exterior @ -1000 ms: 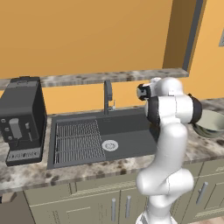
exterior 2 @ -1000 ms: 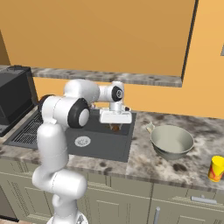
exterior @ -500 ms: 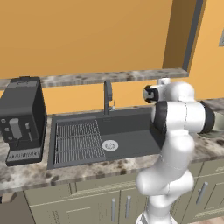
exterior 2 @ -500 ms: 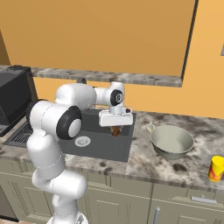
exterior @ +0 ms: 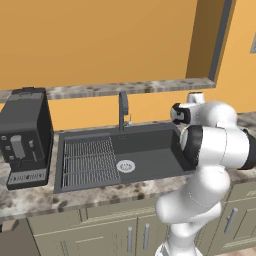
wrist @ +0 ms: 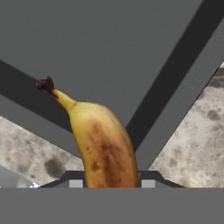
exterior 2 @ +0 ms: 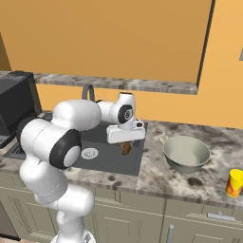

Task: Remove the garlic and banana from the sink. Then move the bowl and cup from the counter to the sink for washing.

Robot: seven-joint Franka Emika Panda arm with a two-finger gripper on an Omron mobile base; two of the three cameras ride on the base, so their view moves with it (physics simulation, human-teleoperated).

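A speckled grey stone counter [exterior 2: 166,178] runs along an orange wall, with pale green cabinet doors below and a stone ledge above. Set into it is the dark grey sink [exterior: 150,150], with a ribbed rack on its left half, a round silver drain [exterior: 125,166] and a dark faucet [exterior: 122,107] at the back. A black coffee machine [exterior: 25,135] stands on the counter left of the sink.

The pincer [exterior 2: 126,148] hangs over the sink's right edge, clamped on the banana [wrist: 105,146]. In the hand view the banana's long axis runs away from the camera along the fingers, its dark stem end pointing up and to the left, away from the sink's corner where basin wall meets counter; brown blotches mark its yellow skin. In the right base view it hangs roughly upright below the hand, lifted clear of the basin floor.

The grey bowl [exterior 2: 186,153] sits on the counter just right of the sink, and the yellow cup [exterior 2: 234,182] stands well to its right near the counter's front edge.
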